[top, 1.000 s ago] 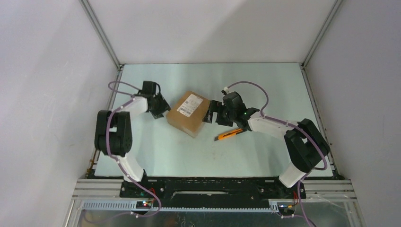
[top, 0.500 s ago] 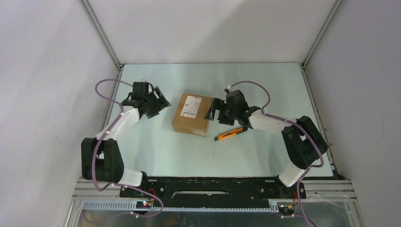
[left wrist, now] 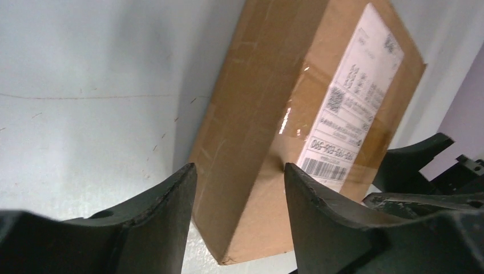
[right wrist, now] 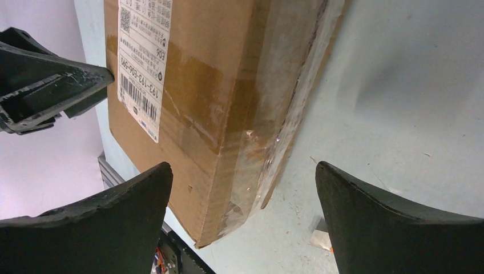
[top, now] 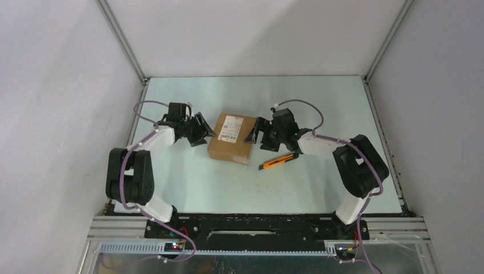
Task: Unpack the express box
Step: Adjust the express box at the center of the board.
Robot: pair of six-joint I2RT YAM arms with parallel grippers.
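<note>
L gripper (top: 204, 132) is at the left edge of the express box (top: 231, 138), jaws apart either side of its corner; can't tell if they pinch it. Box lies flat mid-desk (top: 228, 188), label up. R gripper (top: 255, 136) is at its right edge, jaws released wide, w/ utility knife (top: 278, 161) near it.

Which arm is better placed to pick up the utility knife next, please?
Right: the utility knife lies near the open right gripper, while the express box separates the left gripper from it.

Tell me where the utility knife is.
Top view: the utility knife lies on the table, right of the express box, just beside the right gripper, on its near side.
</note>
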